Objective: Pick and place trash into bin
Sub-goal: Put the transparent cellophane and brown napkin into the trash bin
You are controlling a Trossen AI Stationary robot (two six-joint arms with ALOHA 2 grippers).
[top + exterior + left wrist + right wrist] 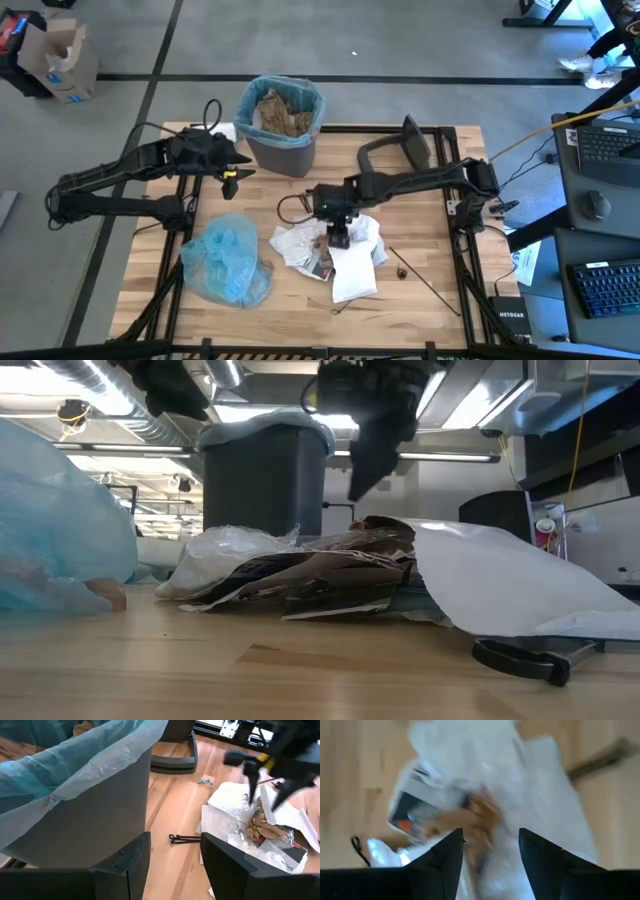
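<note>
Trash (330, 250) lies in a heap at the middle of the table (440, 300) in front of you: crumpled white paper, brown paper, clear wrap, a white mailer (355, 275) and a printed packet (320, 266). Your right gripper (340, 238) hangs directly over that heap, fingers pointing down and standing apart with nothing between them; in its wrist view you look past the two dark fingers (442, 865) onto the brown paper (480, 822) and white plastic below. In the low view you can see the gripper tips above the heap, not touching it.

Your left gripper (232, 172) sits near the table's far left, just beside the bin (282, 125), its fingers (130, 865) also apart and empty. The bin stands at the far edge, blue liner folded over its rim, with brown crumpled paper (282, 115) already inside.

A crumpled blue bag (228, 260) lies on the near left of the table, apart from the heap. The grey lid (395, 148) rests to the right of the bin. A thin dark stick (425, 275) lies on the wood to the right of the heap, and a small black clip (182, 838) lies between bin and heap.
</note>
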